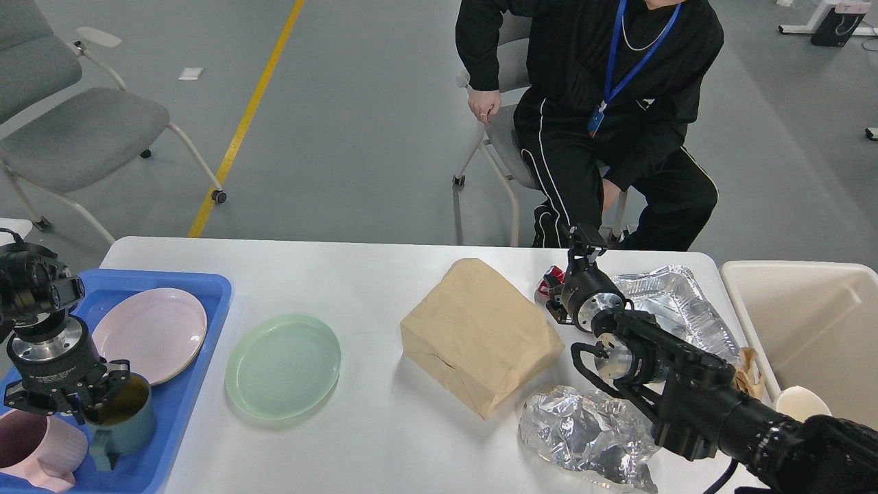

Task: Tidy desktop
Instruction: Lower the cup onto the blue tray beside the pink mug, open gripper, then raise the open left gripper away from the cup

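The white desktop [384, 281] carries a pale green plate [282, 366], a brown paper bag [480, 336], a crumpled foil lump [590, 439], a foil tray [669, 302] and a red drink can. At the left, a blue tray [206, 295] holds a pink plate [149, 335], a pink mug [38, 453] and a teal mug [123, 422]. My left gripper [82, 401] sits on the teal mug's rim and is letting go of it; the mug stands upright in the tray. My right gripper [585, 239] is at the far edge beside the red drink can, small and dark.
A beige bin [802, 322] stands off the right end of the desktop, with a paper cup [799, 401] and crumpled brown paper [748, 374] near it. A seated person [603, 123] is behind the far edge. A grey chair [75, 130] stands at the back left.
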Robot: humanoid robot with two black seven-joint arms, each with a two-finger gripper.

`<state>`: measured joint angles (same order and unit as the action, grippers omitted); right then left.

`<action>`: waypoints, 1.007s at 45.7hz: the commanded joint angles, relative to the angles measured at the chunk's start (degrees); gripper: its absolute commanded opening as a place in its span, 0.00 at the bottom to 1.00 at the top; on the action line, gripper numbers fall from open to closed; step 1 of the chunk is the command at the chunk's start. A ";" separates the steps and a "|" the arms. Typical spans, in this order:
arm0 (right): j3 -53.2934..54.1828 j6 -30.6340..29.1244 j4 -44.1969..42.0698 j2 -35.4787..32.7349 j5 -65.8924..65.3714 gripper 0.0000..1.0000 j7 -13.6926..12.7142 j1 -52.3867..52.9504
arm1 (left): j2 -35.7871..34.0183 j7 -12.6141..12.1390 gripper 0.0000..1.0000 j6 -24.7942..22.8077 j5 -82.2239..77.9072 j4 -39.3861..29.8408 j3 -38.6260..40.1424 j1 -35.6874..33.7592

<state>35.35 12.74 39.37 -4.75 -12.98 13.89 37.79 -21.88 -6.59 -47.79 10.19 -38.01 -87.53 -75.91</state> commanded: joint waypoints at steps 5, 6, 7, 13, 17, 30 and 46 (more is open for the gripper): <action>0.07 0.00 0.00 0.00 -0.03 1.00 0.00 0.00 | 0.17 0.35 0.36 -0.20 -0.18 0.05 1.66 0.68; -0.02 0.00 0.00 0.00 -0.03 1.00 0.00 0.00 | 0.17 0.53 0.43 -0.20 -0.18 -0.13 1.83 0.77; -0.02 0.00 0.00 0.00 -0.03 1.00 0.00 0.00 | 0.26 0.53 0.46 -0.20 -0.18 -0.39 1.75 0.68; -0.02 0.00 0.00 0.00 -0.03 1.00 0.00 0.00 | 0.88 0.71 0.68 -0.20 -0.09 -2.41 0.78 -1.07; 0.07 0.00 0.00 0.00 -0.03 1.00 0.00 0.00 | 0.88 0.79 0.83 -0.20 -0.09 -3.91 0.25 -3.71; 0.07 0.00 0.00 0.00 -0.03 1.00 0.00 0.00 | 1.05 0.71 0.95 -0.90 -0.09 -13.75 -5.99 -15.04; -0.02 0.00 0.00 0.00 -0.03 1.00 0.00 0.00 | 3.33 0.62 0.96 -1.08 -0.26 -24.56 -6.25 -34.38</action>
<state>35.38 12.74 39.37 -4.75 -13.01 13.89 37.79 -20.59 -6.07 -48.87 9.88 -59.85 -93.60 -104.23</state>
